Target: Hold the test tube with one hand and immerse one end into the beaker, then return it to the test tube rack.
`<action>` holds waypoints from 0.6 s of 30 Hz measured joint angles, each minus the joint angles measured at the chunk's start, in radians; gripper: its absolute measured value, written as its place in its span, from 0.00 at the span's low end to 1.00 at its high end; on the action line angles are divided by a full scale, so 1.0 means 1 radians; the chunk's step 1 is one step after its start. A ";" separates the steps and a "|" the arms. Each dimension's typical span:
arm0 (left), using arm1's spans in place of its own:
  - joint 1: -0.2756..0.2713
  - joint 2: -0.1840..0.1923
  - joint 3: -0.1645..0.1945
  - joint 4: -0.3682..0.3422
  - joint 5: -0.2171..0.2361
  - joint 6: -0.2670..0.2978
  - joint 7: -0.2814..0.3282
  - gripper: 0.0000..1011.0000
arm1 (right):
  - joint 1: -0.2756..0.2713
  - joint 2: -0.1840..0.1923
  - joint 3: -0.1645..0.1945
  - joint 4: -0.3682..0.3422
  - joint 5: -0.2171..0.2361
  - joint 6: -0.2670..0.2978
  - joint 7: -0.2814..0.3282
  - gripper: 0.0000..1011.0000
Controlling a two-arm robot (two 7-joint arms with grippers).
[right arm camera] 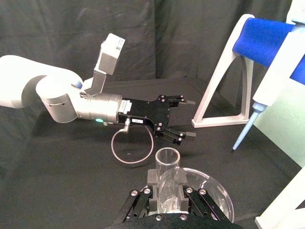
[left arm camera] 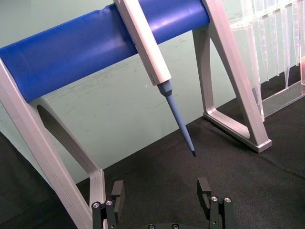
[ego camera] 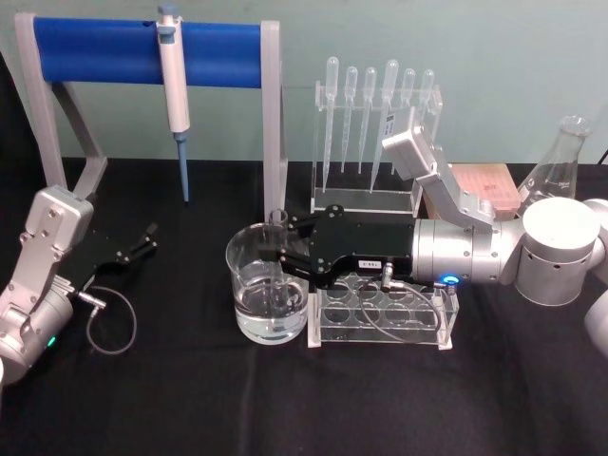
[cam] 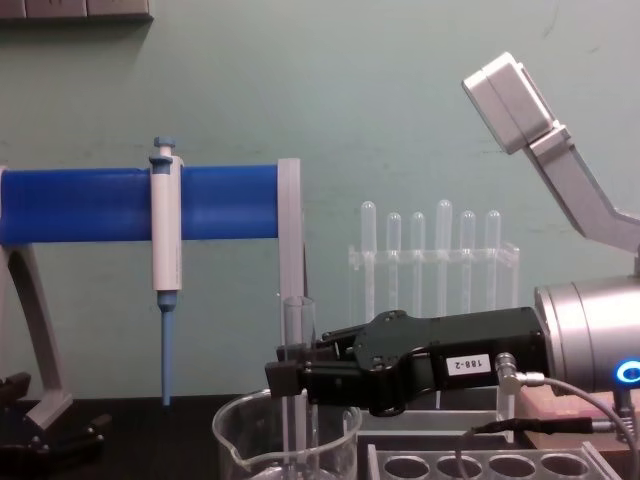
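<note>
Head view gives us our right gripper (ego camera: 282,253) reaching in from the right, above the clear rack (ego camera: 418,315), its jaws closed on the test tube (ego camera: 277,220). We see the tube standing upright, its lower part down inside the beaker (ego camera: 234,264), which holds clear liquid and sits on the black table (ego camera: 190,399) just left of the rack. Our left gripper (ego camera: 142,241) rests far left on the table, jaws wide and empty.
</note>
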 joint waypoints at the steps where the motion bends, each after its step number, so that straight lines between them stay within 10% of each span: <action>1: 0.000 0.000 0.000 0.000 0.000 0.000 0.000 0.99 | 0.000 0.000 0.000 0.000 0.000 0.000 0.000 0.24; 18: 0.000 0.000 0.000 0.000 0.000 0.000 0.000 0.99 | 0.000 0.000 0.000 0.000 0.000 0.000 0.000 0.24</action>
